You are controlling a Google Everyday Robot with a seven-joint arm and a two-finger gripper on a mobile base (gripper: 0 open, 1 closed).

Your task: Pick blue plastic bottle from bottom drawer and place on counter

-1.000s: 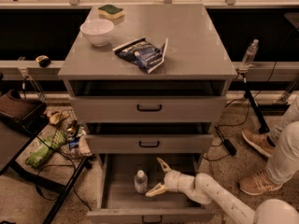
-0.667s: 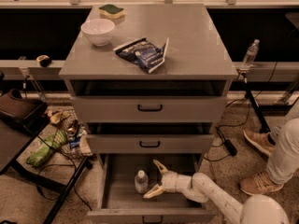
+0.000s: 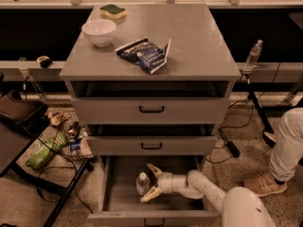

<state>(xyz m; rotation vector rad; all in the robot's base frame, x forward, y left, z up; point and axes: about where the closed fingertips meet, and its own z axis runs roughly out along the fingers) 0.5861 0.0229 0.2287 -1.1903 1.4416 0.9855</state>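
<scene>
1. My gripper is sitting in the bottom drawer just beside the blue plastic bottle, its smooth, pale, plastic-looking fingers spread;
2. the bottle is looking clear and glossy;
3. drawer and counter are showing matt grey metal;
4. the white bowl is gleaming smoothly.

I count three drawers: top drawer, middle drawer, bottom drawer. One counter carries one white bowl and one sponge near its back-left corner, and one blue bag mid-counter. Two bottles: the blue plastic bottle in the bottom drawer, and a clear bottle beyond the right edge. One pincer, fingers spread, in that drawer.
</scene>
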